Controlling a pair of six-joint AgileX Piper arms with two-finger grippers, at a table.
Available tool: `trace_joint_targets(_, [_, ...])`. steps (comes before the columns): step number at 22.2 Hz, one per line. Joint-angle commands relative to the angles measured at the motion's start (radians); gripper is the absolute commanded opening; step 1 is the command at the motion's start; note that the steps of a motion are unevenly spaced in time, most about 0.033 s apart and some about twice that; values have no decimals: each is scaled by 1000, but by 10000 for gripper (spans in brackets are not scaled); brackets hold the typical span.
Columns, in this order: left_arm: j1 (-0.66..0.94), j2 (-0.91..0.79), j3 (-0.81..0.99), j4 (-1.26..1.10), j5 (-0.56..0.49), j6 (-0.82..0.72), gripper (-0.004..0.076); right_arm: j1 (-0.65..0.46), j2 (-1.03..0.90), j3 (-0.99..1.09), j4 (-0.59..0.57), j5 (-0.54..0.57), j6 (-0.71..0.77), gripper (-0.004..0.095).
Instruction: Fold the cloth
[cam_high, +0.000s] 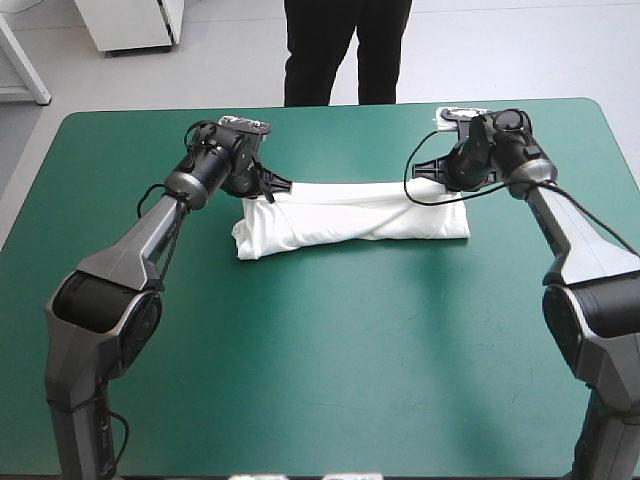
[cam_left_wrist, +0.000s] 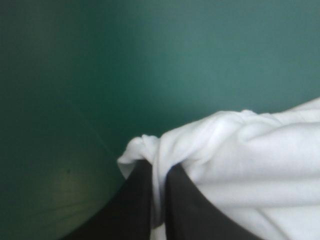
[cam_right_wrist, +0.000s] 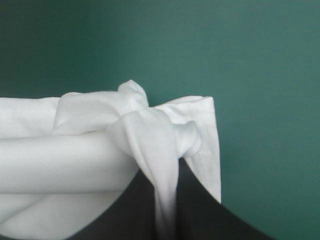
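Teal-green surface (cam_high: 330, 390) carries the T-shirt (cam_high: 350, 222), a long folded bundle toward twelve o'clock; the high and wrist views show the left tool (cam_high: 272, 189), at nine, and right tool (cam_high: 430, 176), at three, each pinching a fold.

White T-shirt (cam_high: 350, 220) lay folded in a long wrinkled band across the table's (cam_high: 330, 380) far half, parallel to its far edge, far corners bunched.

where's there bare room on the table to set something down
Widest bare patch: the teal-green table between its near edge and the T-shirt. A narrower strip lies beyond the T-shirt toward the far edge. Crowded at its ends, where the left gripper and right gripper pinch it.
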Motion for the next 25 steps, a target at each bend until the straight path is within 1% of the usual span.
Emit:
trace_joint_targets(1, [28,1,-86,2,-29,1,-10,-9,15,-52,12,-43,-11,-17])
trace_joint_targets(5, [33,37,-88,-14,-33,19,-10,-9,48,-52,34,-46,-19,-16])
trace_joint_targets(7, [33,48,-90,-21,-46,19,-7,-9,51,-52,36,-48,-48,17])
trace_joint_targets(8, [33,48,-90,-26,-53,23,3,-9,51,-52,36,-50,-60,51])
trace_joint_targets(10, [33,48,-90,-40,-66,57,53,-10,49,-52,36,-43,-67,195])
trace_joint_targets(11, [33,46,-92,-86,-78,115,155,-14,47,-52,55,-35,-67,391])
trace_joint_targets(12, [33,46,-98,-105,-71,124,204,-14,47,-52,66,-32,-67,487])
trace_joint_targets(13, [33,46,-122,-118,-30,124,327,-14,47,-67,84,-12,-67,605])
trace_joint_targets(14, [33,46,-135,-118,-4,124,376,-14,47,-75,84,-7,-67,616])
trace_joint_targets(15, [33,46,-164,-118,43,123,420,-14,43,-97,86,7,-67,603])
trace_joint_targets(16, [33,46,-196,-114,77,123,432,-14,36,-114,84,15,-67,585])
trace_joint_targets(17, [33,44,-245,-98,132,121,430,-14,16,-131,84,18,-67,550])
trace_joint_targets(19, [33,24,-295,-102,164,119,430,-15,-23,-132,84,29,-67,506])
trace_joint_targets(21, [31,-7,-323,-104,189,119,421,-15,-60,-132,56,66,-65,481])
trace_joint_targets(22, [31,-29,-325,-119,200,126,391,-15,-79,-129,40,85,-50,482])
trace_joint_targets(23, [31,-48,-326,-148,206,140,343,-15,-98,-123,23,99,-40,482])
trace_joint_targets(24, [29,-65,-326,-209,206,168,249,-15,-120,-115,5,105,-27,482])
trace_joint_targets(25, [24,-71,-326,-242,201,185,183,-15,-135,-110,-3,106,-25,482])
